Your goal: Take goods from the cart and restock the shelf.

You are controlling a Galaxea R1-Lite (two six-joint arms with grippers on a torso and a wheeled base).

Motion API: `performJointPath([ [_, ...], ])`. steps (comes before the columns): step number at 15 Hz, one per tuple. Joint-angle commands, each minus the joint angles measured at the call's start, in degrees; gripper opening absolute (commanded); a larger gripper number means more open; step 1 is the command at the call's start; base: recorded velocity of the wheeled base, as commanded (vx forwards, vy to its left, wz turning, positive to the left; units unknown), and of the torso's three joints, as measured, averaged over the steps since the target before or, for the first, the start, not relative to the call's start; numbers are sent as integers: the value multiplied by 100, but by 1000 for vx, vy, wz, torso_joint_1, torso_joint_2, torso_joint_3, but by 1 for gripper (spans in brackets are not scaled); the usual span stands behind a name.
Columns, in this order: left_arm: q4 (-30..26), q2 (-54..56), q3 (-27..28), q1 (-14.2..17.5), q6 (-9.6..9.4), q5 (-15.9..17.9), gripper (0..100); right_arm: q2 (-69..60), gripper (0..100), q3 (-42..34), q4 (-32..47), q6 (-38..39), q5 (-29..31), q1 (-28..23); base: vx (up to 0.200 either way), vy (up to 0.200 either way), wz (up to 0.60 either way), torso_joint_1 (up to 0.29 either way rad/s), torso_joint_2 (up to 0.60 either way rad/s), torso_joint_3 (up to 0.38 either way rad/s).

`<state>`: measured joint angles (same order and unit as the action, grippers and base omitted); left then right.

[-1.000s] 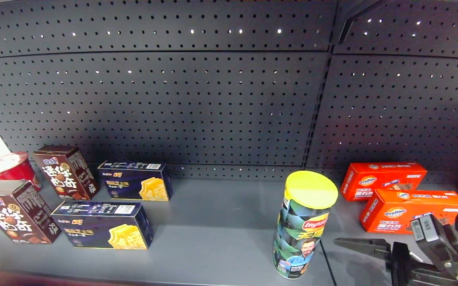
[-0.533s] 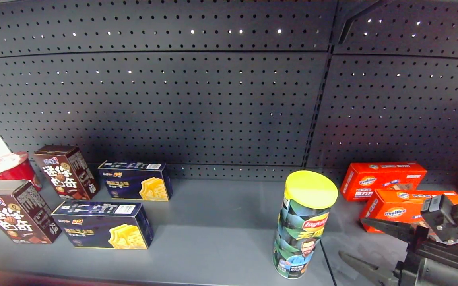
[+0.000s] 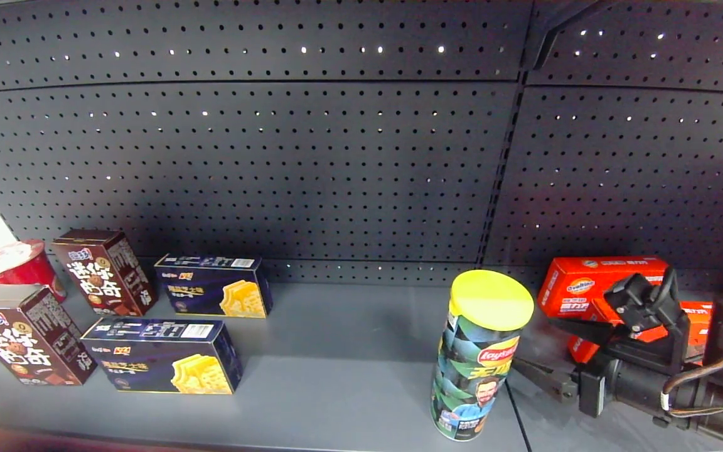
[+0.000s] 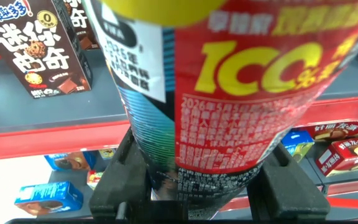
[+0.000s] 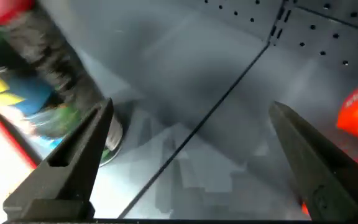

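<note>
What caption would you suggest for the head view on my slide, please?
Open right gripper beside the upright yellow-lidded chip can on the shelf, with orange boxes behind.

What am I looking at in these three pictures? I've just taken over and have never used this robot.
It is a two-armed robot. The wide picture comes from its head, facing a shelf. On it stand a yellow-lidded tube, orange boxes, blue boxes, brown boxes and a red cup. The other two pictures come from cameras on the wrists. The right gripper is open, just beside that tube. The left gripper is shut on a red tube, seen very close.
</note>
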<state>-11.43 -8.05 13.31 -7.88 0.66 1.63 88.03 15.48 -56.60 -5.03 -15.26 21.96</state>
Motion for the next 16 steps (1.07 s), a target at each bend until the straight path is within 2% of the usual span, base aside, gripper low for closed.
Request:
performJointPath([
  [1, 1, 5, -4, -4, 4, -5, 0, 434, 100, 69, 0, -173, -56, 46, 0, 0, 0, 0, 0, 0],
  [12, 1, 22, -83, 5, 4, -5, 0, 426, 100, -45, -79, -235, -293, 485, 0, 0, 0, 0, 0, 0],
  [16, 18, 49, -4, 14, -13, -5, 0, 100, 100, -124, -70, -226, -258, 239, 0, 0, 0, 0, 0, 0],
])
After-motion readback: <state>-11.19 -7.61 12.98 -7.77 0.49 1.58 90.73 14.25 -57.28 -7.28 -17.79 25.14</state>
